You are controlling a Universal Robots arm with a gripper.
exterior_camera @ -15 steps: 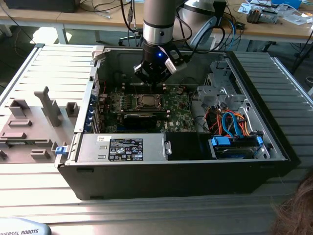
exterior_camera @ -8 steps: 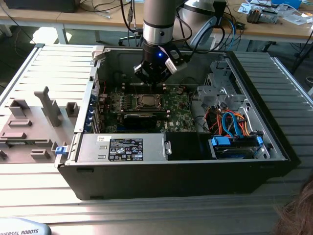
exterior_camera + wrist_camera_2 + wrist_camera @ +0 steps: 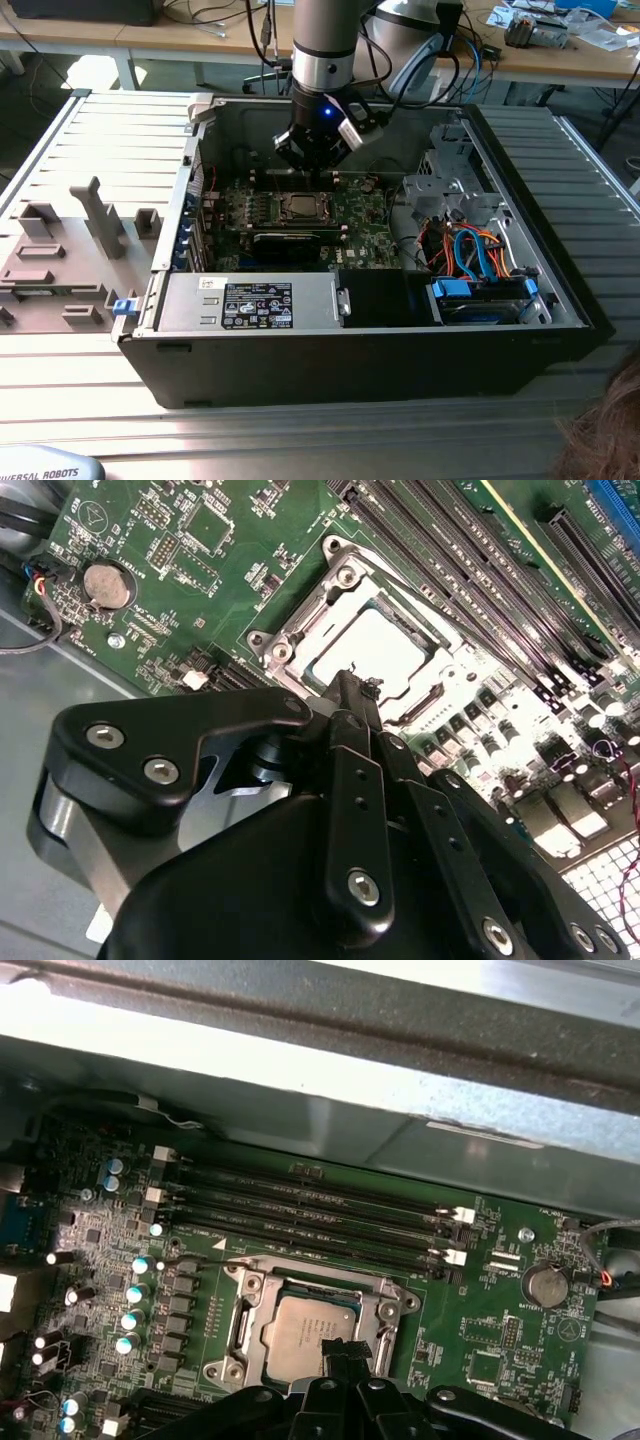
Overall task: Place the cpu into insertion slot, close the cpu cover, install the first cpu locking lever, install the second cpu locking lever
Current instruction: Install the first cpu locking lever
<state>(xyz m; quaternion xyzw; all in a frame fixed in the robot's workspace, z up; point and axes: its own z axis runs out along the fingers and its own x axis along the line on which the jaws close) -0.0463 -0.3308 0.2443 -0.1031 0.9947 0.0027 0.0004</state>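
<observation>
Tool point(image 3: 318, 172): on my arm, hanging over the motherboard point(image 3: 300, 215) inside the open computer case point(image 3: 400, 330), just above the far side of the socket. In the second wrist view its fingers point(image 3: 355, 705) sit pressed together with nothing between them; I log it as closed and empty, its tip just over the socket's edge.

Cpu point(image 3: 305, 1335): seated flat in the insertion slot, silver-grey top up; in the second wrist view it shows pale point(image 3: 365, 650).

Cpu cover point(image 3: 385, 1310): silvery frame lying down around the chip, its open centre showing the metal top. I cannot tell whether the locking levers are latched.

Memory slots point(image 3: 320, 1210): long dark rows beside the socket, toward the case's back wall.

Coin battery point(image 3: 546, 1284): round, near the board's corner.

Power supply point(image 3: 250, 303): grey box with a label, along the case's near edge.

Drive bay point(image 3: 480, 290): blue fittings with orange and blue cables, at the case's near corner on the exterior view's right.

Worktop point(image 3: 100, 130): ribbed metal, carrying the case and grey fixtures point(image 3: 100, 215) on the exterior view's left.
</observation>
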